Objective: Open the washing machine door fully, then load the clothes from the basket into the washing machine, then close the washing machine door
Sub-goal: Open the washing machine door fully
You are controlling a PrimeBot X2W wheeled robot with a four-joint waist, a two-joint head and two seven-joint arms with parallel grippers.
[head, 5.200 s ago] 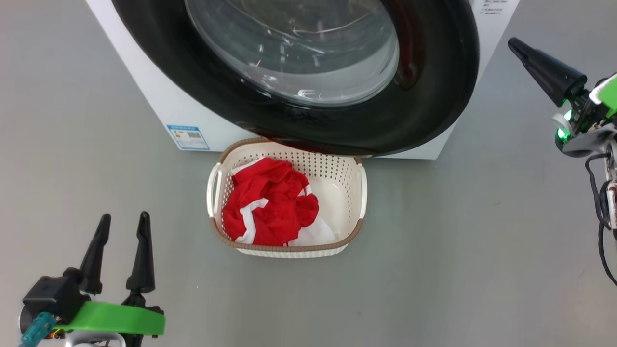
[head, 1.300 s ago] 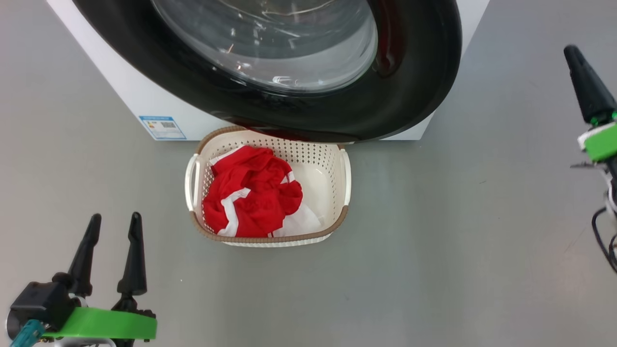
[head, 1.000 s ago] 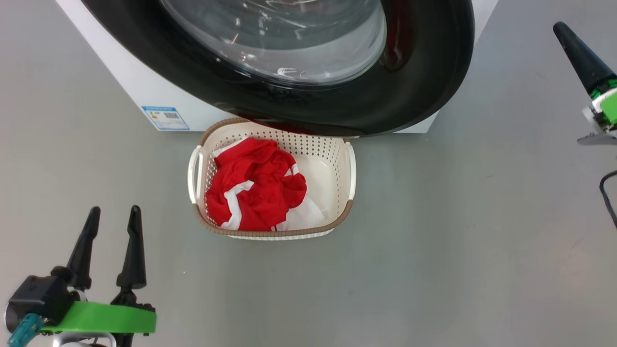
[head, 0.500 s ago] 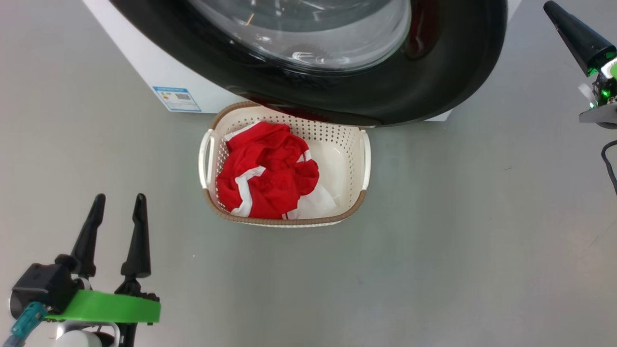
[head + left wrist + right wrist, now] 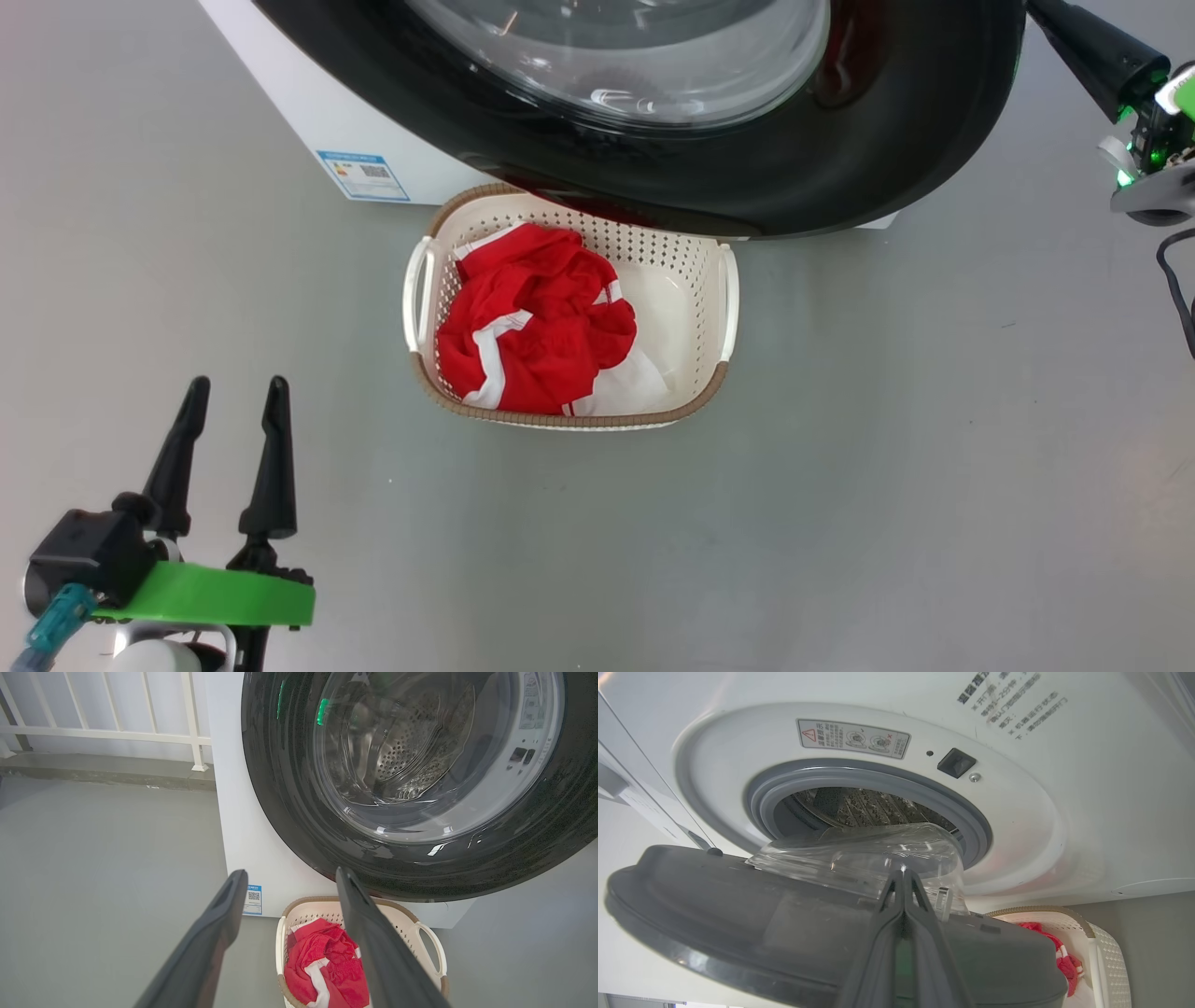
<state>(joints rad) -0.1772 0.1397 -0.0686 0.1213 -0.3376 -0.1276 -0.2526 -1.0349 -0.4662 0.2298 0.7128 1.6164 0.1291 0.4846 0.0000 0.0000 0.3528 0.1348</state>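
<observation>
Left tool (image 5: 237,385) is hovering wide and empty near the basket (image 5: 724,308) of clothes (image 5: 541,327); right tool (image 5: 902,873), pinched closed, is pointing at the ajar washing machine door's (image 5: 887,140) inner face.

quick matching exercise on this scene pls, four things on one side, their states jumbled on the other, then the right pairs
Things
1 left tool
2 right tool
3 clothes
4 washing machine door

States
A shut
B swung partly open
C heaped in the basket
D open, holding nothing

Pairs: 1-D, 2-A, 3-C, 4-B
</observation>
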